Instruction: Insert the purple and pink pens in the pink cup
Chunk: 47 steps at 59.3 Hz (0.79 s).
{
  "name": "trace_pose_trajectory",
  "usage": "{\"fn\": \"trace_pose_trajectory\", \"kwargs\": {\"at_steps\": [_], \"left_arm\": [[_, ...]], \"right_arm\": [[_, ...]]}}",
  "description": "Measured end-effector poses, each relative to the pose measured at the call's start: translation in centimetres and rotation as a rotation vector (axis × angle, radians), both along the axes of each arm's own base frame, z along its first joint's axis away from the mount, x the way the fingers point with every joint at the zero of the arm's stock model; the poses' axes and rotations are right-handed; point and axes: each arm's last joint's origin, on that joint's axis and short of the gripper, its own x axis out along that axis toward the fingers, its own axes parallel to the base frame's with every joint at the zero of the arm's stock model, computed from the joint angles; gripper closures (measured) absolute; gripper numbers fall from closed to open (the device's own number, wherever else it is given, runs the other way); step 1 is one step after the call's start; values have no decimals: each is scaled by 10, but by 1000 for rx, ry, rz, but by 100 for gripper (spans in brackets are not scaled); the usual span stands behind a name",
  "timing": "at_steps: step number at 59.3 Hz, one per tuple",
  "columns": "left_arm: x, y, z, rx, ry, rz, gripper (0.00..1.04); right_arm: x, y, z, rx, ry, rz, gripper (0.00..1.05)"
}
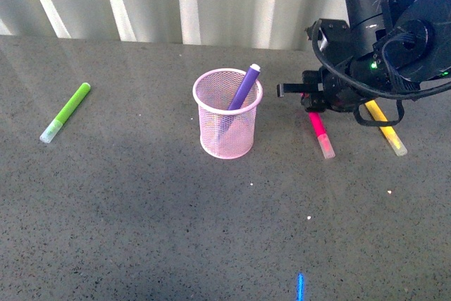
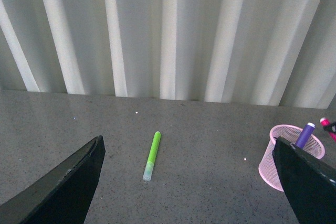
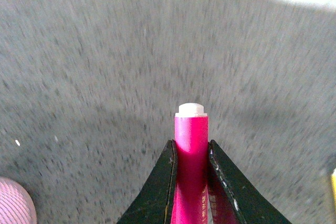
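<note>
Purple pen (image 1: 243,88): leans inside the pink cup (image 1: 227,114), mid-tabletop (image 1: 141,216).
Pink pen (image 1: 320,134): right of the cup and apart from it, clamped between the right fingers (image 3: 157,192).
Left fingers (image 2: 68,182): spread wide, holding nothing, with a lime-green marker (image 2: 151,156) lying beyond them.
Yellow marker (image 1: 386,128): lies just right of the pink pen.

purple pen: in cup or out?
In. The purple pen stands tilted inside the cup, its end above the rim; left wrist view shows the same.
</note>
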Motion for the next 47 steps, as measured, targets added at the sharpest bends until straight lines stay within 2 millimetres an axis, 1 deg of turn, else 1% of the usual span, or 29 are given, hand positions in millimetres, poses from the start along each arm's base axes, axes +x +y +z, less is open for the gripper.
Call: {"fn": "trace_pose_trajectory", "kwargs": {"at_steps": [2,3,4,9,12,15,21,27,37,42,47], "left_arm": [[0,0,0,0,0,0,7],[0,0,0,0,0,0,7],[0,0,0,0,0,0,7],[0,0,0,0,0,0,7],[0,0,0,0,0,0,7],[0,0,0,0,0,0,7],[0,0,0,0,0,0,7],[0,0,0,0,0,0,7],[0,0,0,0,0,0,7],[0,0,0,0,0,0,7],[0,0,0,0,0,0,7]], "right_arm": [[0,1,11,2,-59,4,93],[-1,3,23,-1,-121,9,93],[-2,5,31,-2,-163,13,93],[-10,20,65,2,-373,76,93],[-19,36,79,26,-483,141,93],[-30,54,84,48,-567,209,93],[-46,83,78,83,-653,288,93],[-52,99,69,107,-681,297,93],[-51,110,50,141,-666,288,93],[-47,115,43,171,-652,273,93],[-45,118,41,196,-646,261,93]]}}
